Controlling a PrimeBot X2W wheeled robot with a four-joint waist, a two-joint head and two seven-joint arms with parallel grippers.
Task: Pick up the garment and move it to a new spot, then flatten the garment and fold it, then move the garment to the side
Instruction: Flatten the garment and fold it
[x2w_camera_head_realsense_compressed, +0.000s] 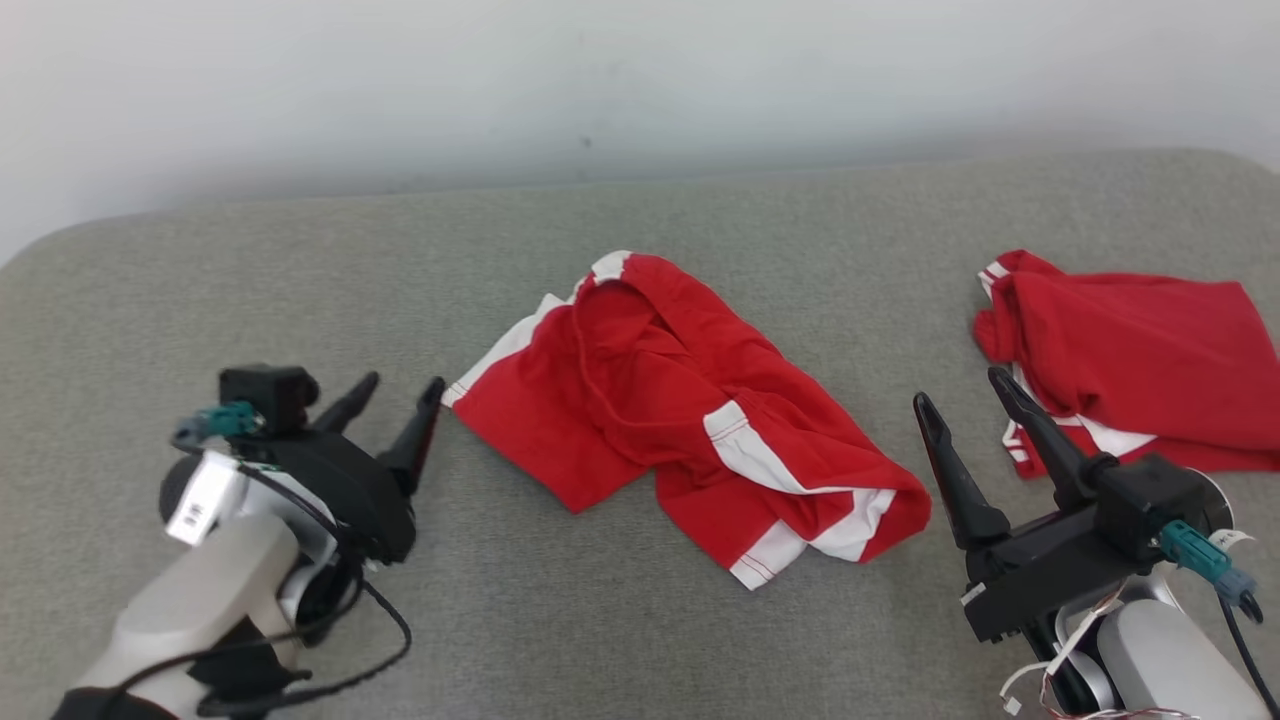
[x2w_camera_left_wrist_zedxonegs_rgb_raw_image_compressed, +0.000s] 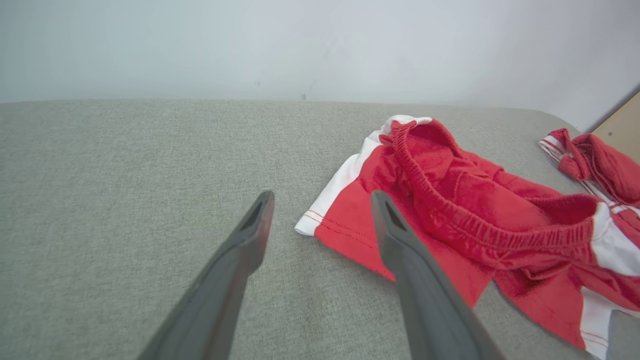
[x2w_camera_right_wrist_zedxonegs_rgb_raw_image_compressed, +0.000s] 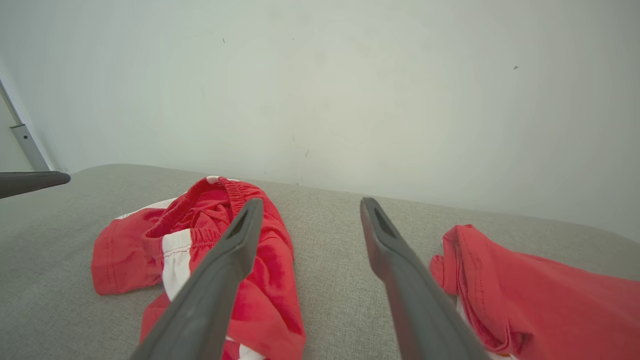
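A crumpled pair of red shorts (x2w_camera_head_realsense_compressed: 680, 420) with white side panels lies in the middle of the grey fabric surface (x2w_camera_head_realsense_compressed: 600, 640); it also appears in the left wrist view as the shorts (x2w_camera_left_wrist_zedxonegs_rgb_raw_image_compressed: 475, 210) and in the right wrist view as the shorts (x2w_camera_right_wrist_zedxonegs_rgb_raw_image_compressed: 210, 240). My left gripper (x2w_camera_head_realsense_compressed: 405, 385) is open, its fingertips just left of the shorts' white hem corner (x2w_camera_left_wrist_zedxonegs_rgb_raw_image_compressed: 312, 225), not touching. My right gripper (x2w_camera_head_realsense_compressed: 960, 390) is open, hovering between the shorts and a second red garment (x2w_camera_head_realsense_compressed: 1130, 350), with nothing held.
The second red garment (x2w_camera_right_wrist_zedxonegs_rgb_raw_image_compressed: 525, 295) with white trim lies bunched at the right edge of the surface. A pale wall (x2w_camera_head_realsense_compressed: 600, 80) runs behind the surface's far edge. A tan board corner (x2w_camera_left_wrist_zedxonegs_rgb_raw_image_compressed: 622, 130) shows at the far right.
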